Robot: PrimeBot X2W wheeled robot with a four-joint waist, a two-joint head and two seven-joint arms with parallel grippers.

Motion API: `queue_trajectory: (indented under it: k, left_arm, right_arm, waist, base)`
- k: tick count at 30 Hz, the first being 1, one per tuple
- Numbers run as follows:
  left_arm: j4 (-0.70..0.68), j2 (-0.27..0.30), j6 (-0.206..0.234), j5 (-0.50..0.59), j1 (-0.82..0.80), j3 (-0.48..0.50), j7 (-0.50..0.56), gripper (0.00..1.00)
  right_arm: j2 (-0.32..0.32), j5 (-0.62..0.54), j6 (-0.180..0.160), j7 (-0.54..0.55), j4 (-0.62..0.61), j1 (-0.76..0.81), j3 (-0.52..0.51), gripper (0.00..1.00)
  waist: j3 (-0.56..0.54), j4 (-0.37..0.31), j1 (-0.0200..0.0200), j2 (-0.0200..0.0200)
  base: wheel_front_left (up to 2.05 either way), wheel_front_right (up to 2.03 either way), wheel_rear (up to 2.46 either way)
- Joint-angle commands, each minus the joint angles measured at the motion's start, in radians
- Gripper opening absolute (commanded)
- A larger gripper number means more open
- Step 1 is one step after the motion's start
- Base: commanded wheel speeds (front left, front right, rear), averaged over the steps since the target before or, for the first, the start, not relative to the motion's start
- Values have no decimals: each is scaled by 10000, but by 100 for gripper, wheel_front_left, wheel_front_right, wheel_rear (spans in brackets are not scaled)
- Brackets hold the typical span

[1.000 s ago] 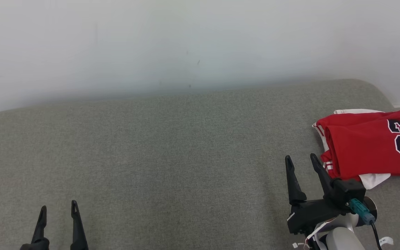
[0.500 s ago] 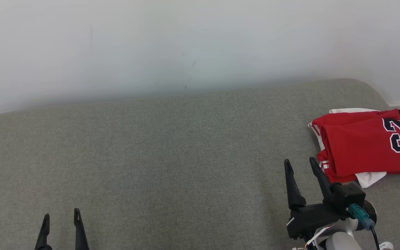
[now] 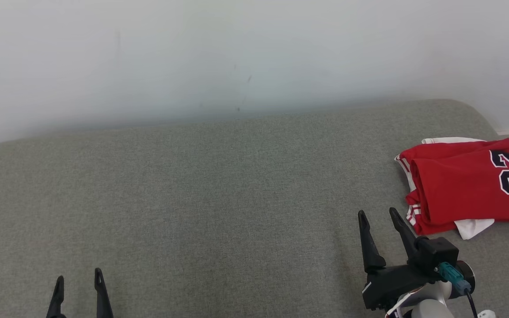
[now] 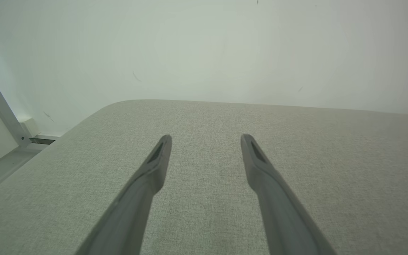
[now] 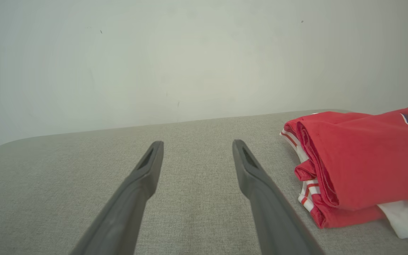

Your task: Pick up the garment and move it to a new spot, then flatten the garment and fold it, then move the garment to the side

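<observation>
At right hand (image 3: pixel 376 212): spread wide, nothing held, low over grey fabric surface (image 3: pixel 214 198). Just ahead and to its right: folded red garment (image 3: pixel 466 185), flat near the surface's right edge, untouched. At left hand (image 3: pixel 79 274): likewise open, empty, well apart from garment.

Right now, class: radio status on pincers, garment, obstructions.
Left pincer open, empty. Right pincer open, empty. Folded red jersey with dark number 23 at grey fabric cushion's right end, untouched. Nothing between it and right pincer.
</observation>
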Motion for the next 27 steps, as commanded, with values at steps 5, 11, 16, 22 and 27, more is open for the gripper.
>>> queue_trajectory:
  k: [5,11,16,22,27]
  left_arm:
    - [61,-14,76,-119,151,-27,-25,100]
    - [92,-16,160,-185,186,-87,-25,100]
    - [39,-14,180,-214,174,-124,-25,100]
    - [-139,-14,240,-167,207,-163,-25,100]
    - [-182,-16,253,-174,195,-195,-25,100]
  right_arm:
    - [16,23,-30,-31,118,-87,48,100]
    - [16,23,-30,-31,212,-144,66,100]
    - [16,32,-30,-31,201,-140,78,100]
    - [16,75,-30,-31,99,-151,62,100]
    - [16,88,-30,-31,55,-142,61,100]
  waist:
    - [-11,19,0,0]
    - [-18,21,0,0]
    - [-19,11,0,0]
    - [-43,1,0,0]
    - [-57,9,0,0]
  base:
    - [0,0,0]
    - [0,0,0]
    - [0,0,0]
    - [0,0,0]
    - [0,0,0]
